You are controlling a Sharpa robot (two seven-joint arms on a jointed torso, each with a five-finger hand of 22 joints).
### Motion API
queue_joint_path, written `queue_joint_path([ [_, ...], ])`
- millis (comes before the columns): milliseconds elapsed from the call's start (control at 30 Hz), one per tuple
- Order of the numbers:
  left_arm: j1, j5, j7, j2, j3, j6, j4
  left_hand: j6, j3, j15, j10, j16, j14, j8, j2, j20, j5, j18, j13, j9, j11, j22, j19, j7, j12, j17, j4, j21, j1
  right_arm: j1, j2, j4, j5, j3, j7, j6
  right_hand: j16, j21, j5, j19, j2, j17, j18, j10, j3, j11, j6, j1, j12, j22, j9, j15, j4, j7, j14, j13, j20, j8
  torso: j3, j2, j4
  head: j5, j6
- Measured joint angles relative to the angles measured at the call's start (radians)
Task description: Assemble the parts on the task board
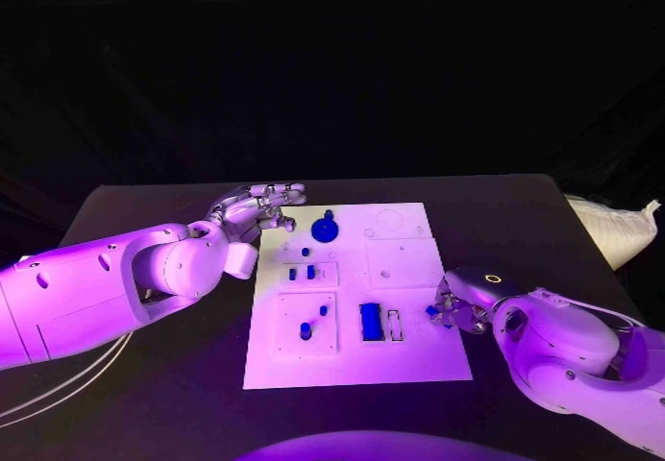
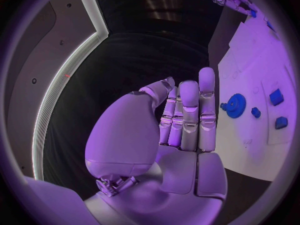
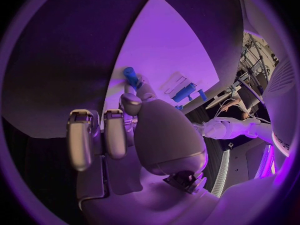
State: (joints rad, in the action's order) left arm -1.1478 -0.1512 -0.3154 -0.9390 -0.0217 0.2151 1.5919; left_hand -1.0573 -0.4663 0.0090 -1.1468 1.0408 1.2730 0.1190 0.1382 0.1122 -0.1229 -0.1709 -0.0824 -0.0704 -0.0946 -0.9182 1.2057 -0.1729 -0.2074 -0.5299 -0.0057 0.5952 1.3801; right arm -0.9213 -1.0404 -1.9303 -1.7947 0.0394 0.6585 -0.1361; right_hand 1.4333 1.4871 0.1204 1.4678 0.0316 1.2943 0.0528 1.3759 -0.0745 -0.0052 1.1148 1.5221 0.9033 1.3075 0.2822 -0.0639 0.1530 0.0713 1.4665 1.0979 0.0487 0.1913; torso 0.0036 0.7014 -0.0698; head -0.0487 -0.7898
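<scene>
Task board point(image 1: 416, 360): white rigid plate, centre of the head view, flat on the black table point(image 1: 166, 403). Looks stiff and stays put; no need to hold it.

Left hand point(image 1: 258, 207), upper left of centre in the head view, hovers at the board's top-left corner. Fingers straight and together, nothing in it, released.

Right hand point(image 1: 454, 309), right of centre at the board's right edge, pinches a small blue peg point(image 3: 130, 75) at its fingertips; other fingers curled in. Peg looks like hard, light plastic, probably slick. It is held by one end, so it could pivot in the pinch.

Parts on the board, head view:
- blue gear point(image 1: 325, 230), upper middle. Flat toothed disc with a stub on top, rigid. Judgement: take it by the rim or the stub, not flat from above.
- long blue block point(image 1: 372, 321), lower middle, beside an empty slot. Stiff; grip across the narrow sides.
- two short blue pieces point(image 1: 301, 274), centre-left, upright in their recesses.
- small blue pegs point(image 1: 307, 329), lower left. Tiny and easy to knock; fingertip pinch only.
</scene>
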Motion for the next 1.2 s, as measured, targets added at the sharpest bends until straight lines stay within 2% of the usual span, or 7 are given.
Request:
queue_joint_path([
  [100,0.000,0.000,0.000,0.000,0.000,0.000,0.000,0.000,0.000,0.000,0.000,0.000,0.000,0.000,0.000,0.000,0.000,0.000,0.000,0.000,0.000,0.000,0.000,0.000,0.000,0.000,0.000,0.000,0.000,0.001,0.003,-0.001,-0.009,0.000,0.004,0.003,0.000,0.000,0.031,0.000,-0.002,0.001,0.000,0.000,0.016,0.000,0.000,0.002,-0.002,0.000,-0.002,0.000,-0.002,0.000,0.000,-0.004,0.000,-0.004,-0.0002,0.000,-0.0002,0.000,0.000],
  [400,0.000,0.001,0.001,0.000,0.000,0.000,0.000,0.000,0.000,0.000,0.000,0.000,0.000,0.000,0.000,0.000,0.000,0.000,0.000,0.000,0.000,0.000,0.000,0.000,0.000,0.000,0.000,0.000,0.000,0.003,0.008,-0.002,-0.004,-0.002,0.014,-0.021,0.000,0.000,0.198,-0.004,-0.010,0.006,0.000,-0.001,0.070,-0.001,0.006,0.009,-0.015,0.000,-0.006,-0.006,0.031,0.002,-0.001,-0.009,-0.004,-0.026,-0.0007,-0.001,-0.0006,-0.001,0.002],
  [567,0.000,0.001,0.001,-0.002,0.000,0.000,0.000,0.000,0.000,0.000,0.000,0.000,0.000,0.000,0.000,0.000,0.000,0.000,0.000,0.000,0.000,0.000,0.000,0.000,0.000,0.000,0.000,0.000,0.000,0.008,-0.005,-0.017,0.054,-0.005,0.020,-0.074,0.000,0.000,0.262,-0.004,-0.044,0.007,0.000,-0.002,0.127,-0.002,0.005,-0.026,-0.019,0.000,-0.006,-0.008,0.046,0.001,0.000,-0.009,-0.004,-0.027,-0.0002,-0.001,-0.0007,-0.003,0.003],
  [633,0.000,0.001,0.001,-0.002,0.000,-0.001,0.000,0.000,0.000,0.000,0.000,0.000,0.000,0.000,0.000,0.000,0.000,0.000,0.000,0.000,0.000,0.000,0.000,0.000,0.000,0.000,0.000,0.000,0.000,0.010,-0.011,-0.026,0.091,-0.007,0.021,-0.099,0.000,0.000,0.279,-0.004,-0.058,0.010,-0.011,0.002,0.147,-0.006,0.005,-0.040,-0.022,0.000,-0.006,-0.008,0.052,0.001,0.000,-0.009,-0.004,-0.027,-0.0001,-0.001,-0.0008,-0.003,0.003],
  [800,0.000,0.001,0.001,-0.002,0.000,-0.001,0.001,0.000,0.000,0.000,0.000,0.000,0.000,0.000,0.000,0.000,0.000,0.000,0.000,0.000,0.000,0.000,0.000,0.000,0.000,0.000,0.000,0.000,0.000,0.003,-0.021,-0.051,0.180,-0.006,0.021,-0.159,0.000,0.000,0.307,-0.004,-0.090,0.011,-0.011,0.003,0.211,-0.007,0.005,-0.073,-0.015,0.000,-0.005,-0.010,0.051,0.001,0.002,-0.005,-0.004,-0.027,-0.0001,-0.001,-0.0011,-0.004,0.004],
  [1000,0.000,0.001,0.001,-0.002,0.000,-0.001,0.001,0.000,0.000,0.000,0.000,0.000,0.000,0.000,0.000,0.000,0.000,0.000,0.000,0.000,0.000,0.000,0.000,0.000,0.000,0.000,0.000,0.000,0.000,-0.005,-0.020,-0.072,0.285,-0.003,0.016,-0.220,0.000,0.000,0.321,-0.004,-0.102,0.011,-0.015,0.003,0.237,-0.008,0.005,-0.095,-0.010,0.001,-0.003,-0.010,0.065,0.001,0.002,0.007,-0.004,-0.027,0.0002,0.000,-0.0010,-0.003,0.004],
  [1200,0.000,0.001,0.001,-0.002,0.000,-0.001,0.002,0.000,0.000,0.000,0.000,0.000,0.000,0.000,0.000,0.000,0.000,0.000,0.000,0.000,0.000,0.000,0.000,0.000,0.000,0.000,0.000,0.000,0.000,-0.007,-0.006,-0.078,0.362,-0.003,0.010,-0.253,0.000,0.000,0.341,-0.004,-0.116,0.014,-0.015,0.011,0.252,-0.007,0.006,-0.110,-0.013,0.001,0.006,-0.010,0.072,0.000,0.002,0.004,-0.004,-0.027,0.0001,0.000,-0.0008,-0.003,0.002],
])
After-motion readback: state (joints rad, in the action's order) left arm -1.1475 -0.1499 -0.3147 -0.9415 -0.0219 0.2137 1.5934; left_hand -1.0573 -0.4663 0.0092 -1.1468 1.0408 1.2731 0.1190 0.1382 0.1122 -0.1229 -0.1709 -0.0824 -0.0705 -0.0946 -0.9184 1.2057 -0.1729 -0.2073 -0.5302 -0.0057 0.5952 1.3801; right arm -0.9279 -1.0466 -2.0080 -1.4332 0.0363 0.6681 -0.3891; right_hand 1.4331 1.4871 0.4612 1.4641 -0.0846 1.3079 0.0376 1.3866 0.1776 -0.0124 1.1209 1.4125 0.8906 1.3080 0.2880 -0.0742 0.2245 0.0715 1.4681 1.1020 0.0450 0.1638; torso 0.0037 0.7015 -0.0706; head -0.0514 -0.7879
